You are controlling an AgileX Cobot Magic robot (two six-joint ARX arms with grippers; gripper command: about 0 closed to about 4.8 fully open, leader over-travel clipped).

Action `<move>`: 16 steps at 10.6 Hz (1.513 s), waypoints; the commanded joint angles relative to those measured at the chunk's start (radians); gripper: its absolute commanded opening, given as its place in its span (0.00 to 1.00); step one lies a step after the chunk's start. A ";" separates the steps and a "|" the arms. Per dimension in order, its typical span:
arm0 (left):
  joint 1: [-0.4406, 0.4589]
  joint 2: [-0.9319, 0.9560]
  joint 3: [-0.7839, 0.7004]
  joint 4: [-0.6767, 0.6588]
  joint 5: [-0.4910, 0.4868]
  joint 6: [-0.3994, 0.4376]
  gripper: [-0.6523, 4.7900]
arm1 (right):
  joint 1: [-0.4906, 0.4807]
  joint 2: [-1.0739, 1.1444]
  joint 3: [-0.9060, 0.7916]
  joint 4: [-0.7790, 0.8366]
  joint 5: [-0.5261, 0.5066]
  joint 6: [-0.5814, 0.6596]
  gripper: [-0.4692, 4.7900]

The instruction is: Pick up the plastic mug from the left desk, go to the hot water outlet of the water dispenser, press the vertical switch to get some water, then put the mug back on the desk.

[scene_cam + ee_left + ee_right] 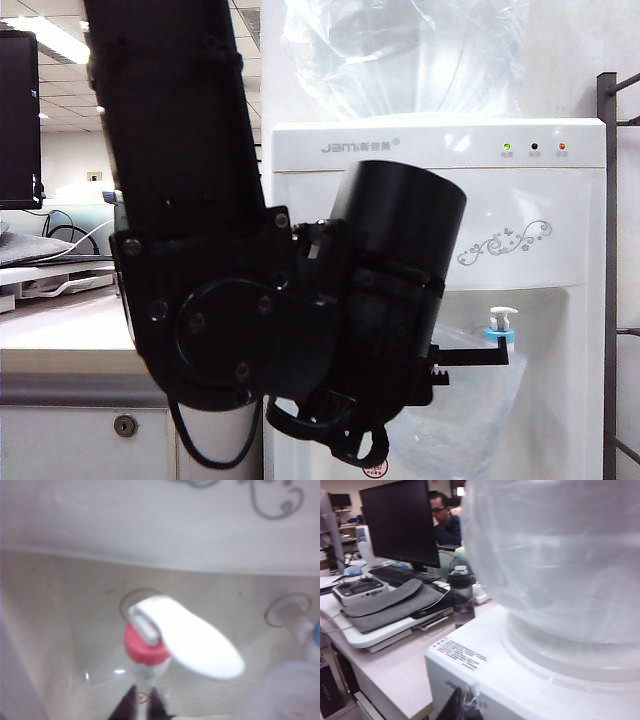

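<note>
The left gripper [142, 702], jaws nearly closed on nothing visible, sits just below the red-collared white hot water outlet [146, 647]. The right gripper [465, 707], jaws shut, whether on anything unclear, hangs beside the white water dispenser [530, 680].

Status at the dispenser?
Left hand nearly shut, facing red tap. Right hand barely visible, shut, whether on anything unclear. Clear plastic bag under blue tap.

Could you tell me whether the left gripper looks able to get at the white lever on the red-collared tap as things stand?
Probably yes. In the left wrist view the left gripper sits just short of the hot water outlet, with nothing between its fingertips and the vertical switch.
</note>
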 commanded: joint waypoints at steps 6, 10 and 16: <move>-0.043 -0.046 0.002 0.039 0.000 0.002 0.17 | 0.000 -0.006 0.002 0.010 -0.001 0.004 0.08; -0.063 -0.078 -0.025 0.047 -0.008 0.002 0.17 | 0.000 -0.011 0.002 0.003 -0.001 0.004 0.08; -0.095 -0.167 -0.129 0.085 -0.025 0.002 0.17 | 0.000 -0.019 0.002 -0.001 0.000 0.004 0.08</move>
